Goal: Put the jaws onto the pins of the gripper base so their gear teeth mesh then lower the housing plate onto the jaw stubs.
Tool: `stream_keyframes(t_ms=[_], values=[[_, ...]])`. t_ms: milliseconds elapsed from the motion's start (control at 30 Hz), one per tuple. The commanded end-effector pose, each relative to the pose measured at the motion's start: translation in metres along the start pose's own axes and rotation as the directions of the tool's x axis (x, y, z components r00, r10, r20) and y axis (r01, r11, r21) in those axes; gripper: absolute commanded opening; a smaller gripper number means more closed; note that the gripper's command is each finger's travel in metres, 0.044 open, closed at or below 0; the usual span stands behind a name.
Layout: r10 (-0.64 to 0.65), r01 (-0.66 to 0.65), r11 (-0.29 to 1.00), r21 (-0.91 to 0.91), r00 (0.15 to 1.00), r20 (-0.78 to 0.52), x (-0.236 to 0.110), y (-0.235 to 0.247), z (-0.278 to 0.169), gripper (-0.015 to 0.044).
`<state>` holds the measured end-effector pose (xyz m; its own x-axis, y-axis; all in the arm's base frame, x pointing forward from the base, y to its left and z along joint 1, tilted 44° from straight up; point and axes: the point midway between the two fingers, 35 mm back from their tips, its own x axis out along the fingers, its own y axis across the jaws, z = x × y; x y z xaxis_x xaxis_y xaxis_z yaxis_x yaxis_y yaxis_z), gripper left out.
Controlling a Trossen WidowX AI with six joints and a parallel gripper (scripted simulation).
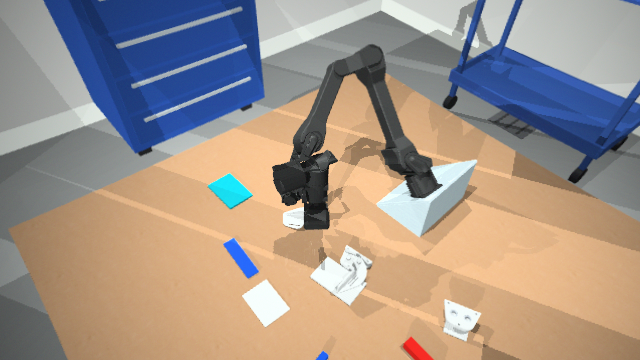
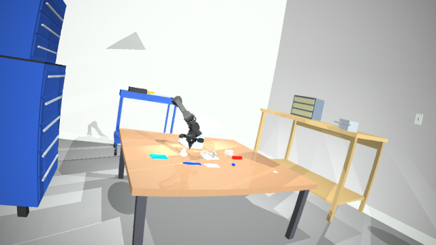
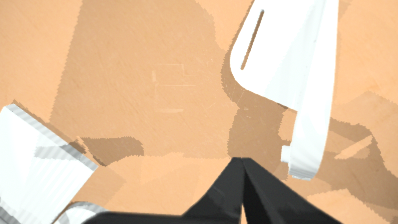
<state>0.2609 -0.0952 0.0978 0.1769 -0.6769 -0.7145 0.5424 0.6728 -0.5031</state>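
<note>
My gripper (image 1: 316,226) (image 2: 189,147) (image 3: 240,166) is shut with nothing between its fingers. It hangs above the table beside a loose white jaw (image 1: 292,218) (image 2: 183,153) (image 3: 315,90); in the wrist view the jaw lies ahead and to the right of the fingertips, apart from them. The white gripper base (image 1: 326,274) (image 2: 212,158) (image 3: 40,165) lies to the left in the wrist view, partly cut off. A white curved part (image 1: 358,261) sits on the base; its exact seating is too small to tell. The white housing plate (image 1: 460,320) (image 2: 229,152) lies apart from the base.
A cyan square (image 1: 230,191) (image 2: 159,156), a blue bar (image 1: 241,258) (image 2: 192,163) and a white square (image 1: 266,303) (image 2: 212,165) lie on the table. A red block (image 1: 417,348) (image 2: 237,157) and a small blue piece (image 1: 322,356) (image 2: 233,165) lie near the housing plate. A pale wedge-shaped block (image 1: 450,197) surrounds the arm's foot.
</note>
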Motion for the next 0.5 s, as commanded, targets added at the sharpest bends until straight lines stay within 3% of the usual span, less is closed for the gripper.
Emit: stream_keyframes(t_ms=[0,467], values=[[-0.003,0.003,1.0,-0.012,1.0,-0.01,0.01,0.0,-0.004,0.0],[-0.005,0.005,1.0,-0.012,1.0,-0.008,0.021,-0.002,-0.005,0.0]])
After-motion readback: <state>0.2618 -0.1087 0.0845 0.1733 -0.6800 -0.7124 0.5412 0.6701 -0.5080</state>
